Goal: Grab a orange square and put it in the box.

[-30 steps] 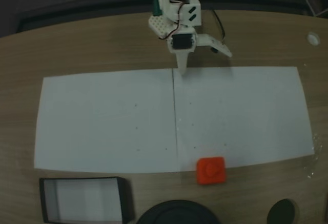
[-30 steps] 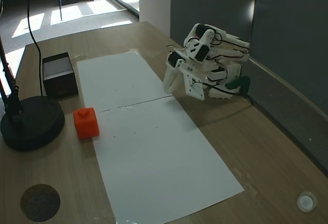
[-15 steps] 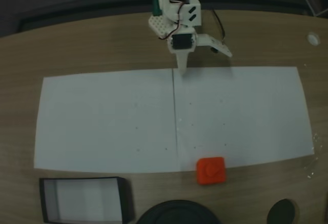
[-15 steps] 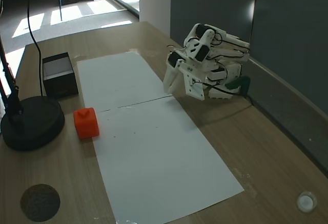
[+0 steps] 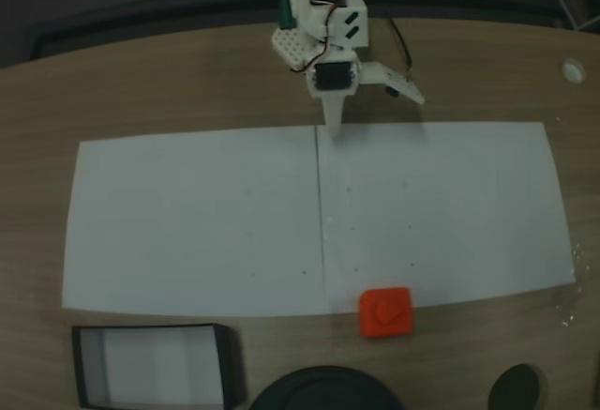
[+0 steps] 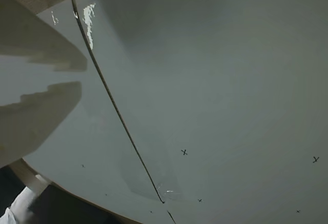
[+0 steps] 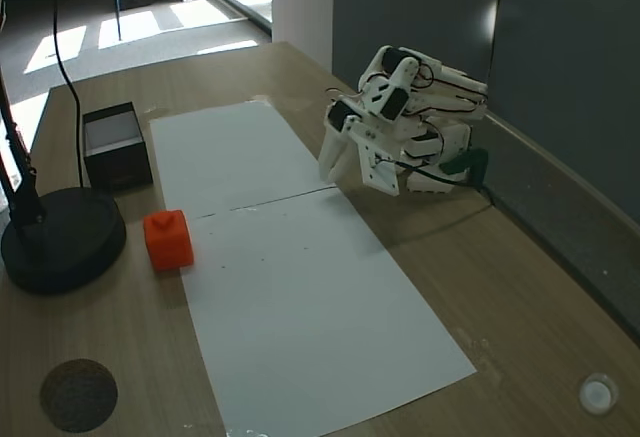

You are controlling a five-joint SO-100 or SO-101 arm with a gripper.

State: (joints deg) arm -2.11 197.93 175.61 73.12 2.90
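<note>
The small bright orange-red square block (image 5: pixel 385 312) with rounded corners appeared rigid, light and smooth-sided, best pinched across two opposite flat faces. The white two-finger gripper (image 7: pixel 333 169), well apart from it, stood narrowly parted and held nothing.

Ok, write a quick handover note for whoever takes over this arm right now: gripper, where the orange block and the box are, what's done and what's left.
Gripper: folded back by the arm's base at the paper's far edge, holding nothing; whether it is open or shut is unclear.
Small orange-red square block: on the near edge of the white paper, half on the wooden table in a fixed view, untouched.
Shallow black-walled box with a white floor: empty, to the block's left in that view, beside the round black base.
Done: nothing.
Left: reach, grasp block, carry it to the box, release.
</note>
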